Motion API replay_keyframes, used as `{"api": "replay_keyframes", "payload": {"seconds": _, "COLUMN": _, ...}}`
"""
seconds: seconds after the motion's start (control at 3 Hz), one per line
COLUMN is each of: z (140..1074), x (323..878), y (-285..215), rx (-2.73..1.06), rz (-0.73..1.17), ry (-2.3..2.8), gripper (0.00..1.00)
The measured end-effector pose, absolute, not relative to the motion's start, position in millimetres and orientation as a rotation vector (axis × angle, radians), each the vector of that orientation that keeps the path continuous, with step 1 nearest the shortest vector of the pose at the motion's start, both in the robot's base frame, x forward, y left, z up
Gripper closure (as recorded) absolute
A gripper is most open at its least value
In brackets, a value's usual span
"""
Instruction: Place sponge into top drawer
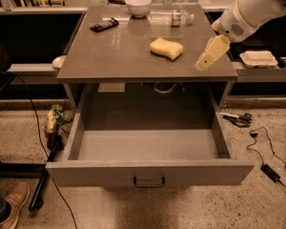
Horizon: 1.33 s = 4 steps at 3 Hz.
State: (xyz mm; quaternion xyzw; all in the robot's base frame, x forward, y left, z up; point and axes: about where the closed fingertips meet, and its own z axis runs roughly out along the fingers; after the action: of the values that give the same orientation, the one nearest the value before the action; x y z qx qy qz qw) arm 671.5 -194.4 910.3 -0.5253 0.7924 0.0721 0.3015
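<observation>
The pale yellow sponge (166, 48) lies on the grey table top (114, 56), right of its middle. My gripper (209, 55) hangs from the white arm (250, 8) over the table's right edge, to the right of the sponge and apart from it. It holds nothing. The top drawer (148, 171) is pulled fully open below the table, with its dark handle (148, 181) at the front centre. Its inside is bare.
A white bowl (138, 5), a plastic bottle (171, 17) and a dark flat object (104, 24) sit at the table's back. A white foam food box (259, 58) rests on the right shelf. Cables (269, 168) and tools (236, 119) lie on the floor at right; a shoe (12, 204) is at bottom left.
</observation>
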Motion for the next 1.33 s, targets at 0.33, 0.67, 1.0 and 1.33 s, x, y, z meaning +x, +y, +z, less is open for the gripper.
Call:
{"api": "replay_keyframes", "payload": {"seconds": 0.33, "z": 910, "x": 672, "y": -194, "rx": -1.393, "rz": 0.191, "ry": 2.102, "gripper": 0.00}}
{"api": "replay_keyframes", "payload": {"seconds": 0.67, "z": 904, "x": 688, "y": -189, "rx": -1.330, "rz": 0.209, "ry": 2.089, "gripper": 0.00}}
{"api": "replay_keyframes", "payload": {"seconds": 1.0, "z": 886, "x": 732, "y": -166, "rx": -1.242, "rz": 0.239, "ry": 2.061, "gripper": 0.00}}
{"api": "replay_keyframes", "payload": {"seconds": 1.33, "z": 867, "x": 766, "y": -147, "rx": -1.162, "rz": 0.268, "ry": 2.049, "gripper": 0.00}}
